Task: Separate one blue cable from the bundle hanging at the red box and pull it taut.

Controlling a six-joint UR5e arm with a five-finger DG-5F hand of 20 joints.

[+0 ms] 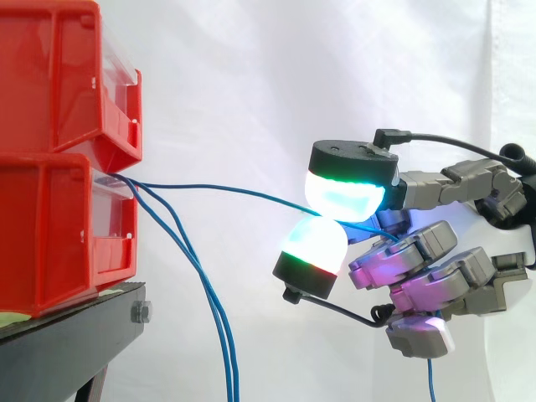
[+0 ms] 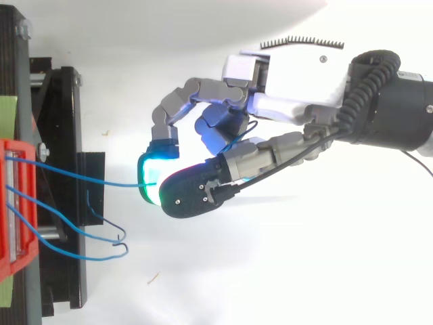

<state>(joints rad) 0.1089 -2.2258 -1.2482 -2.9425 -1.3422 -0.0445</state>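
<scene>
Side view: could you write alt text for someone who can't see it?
A robot hand pinches one blue cable between glowing fingertips; it runs nearly level from stacked red bins at left. Two other blue cables hang down loose.

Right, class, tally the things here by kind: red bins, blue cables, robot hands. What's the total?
Red bins: 2
Blue cables: 3, one pinched in the fingers
Robot hand: 1
Total: 6
</scene>
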